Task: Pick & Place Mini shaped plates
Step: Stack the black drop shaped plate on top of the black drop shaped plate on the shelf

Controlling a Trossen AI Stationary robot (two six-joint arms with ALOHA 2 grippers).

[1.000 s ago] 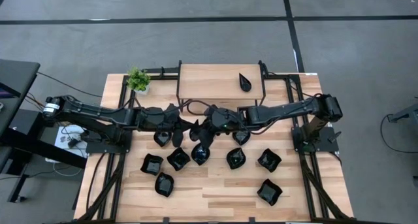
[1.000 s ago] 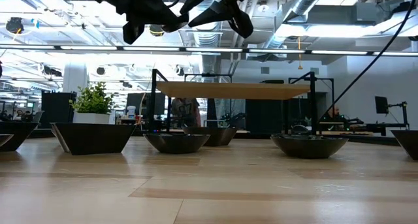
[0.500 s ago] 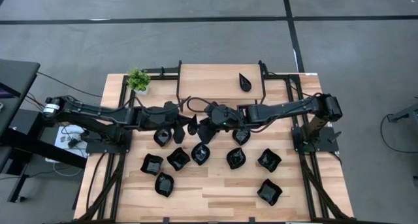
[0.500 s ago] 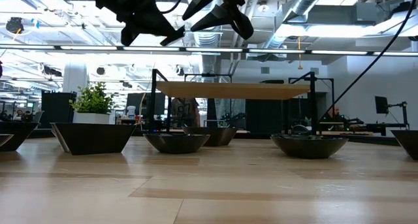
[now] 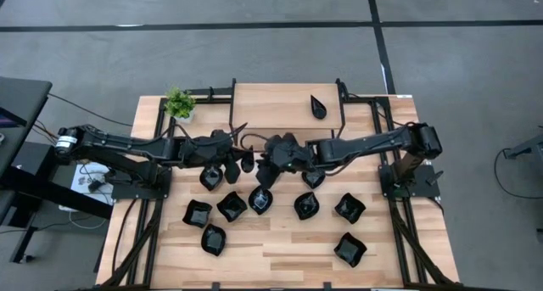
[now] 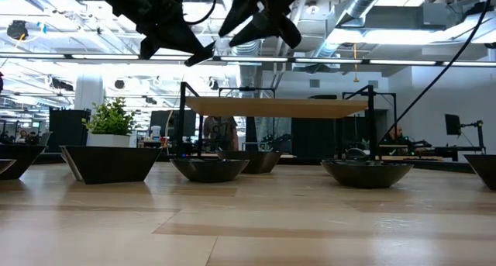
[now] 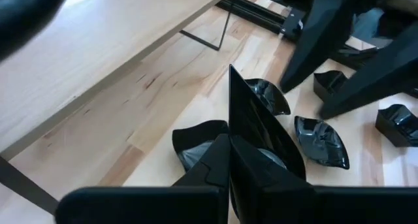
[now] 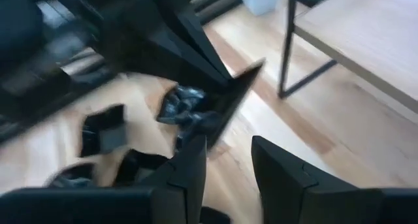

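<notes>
My left claw [image 5: 247, 163], clamped on a plate [image 7: 261, 142], is holding still; the right claw [image 5: 265, 170] beside it hangs apart, handover done.

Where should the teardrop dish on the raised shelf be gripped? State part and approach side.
Probably best: take the teardrop dish by its raised rim, one finger inside, one outside, coming straight down. It lies open side up, alone on the shelf.
</notes>
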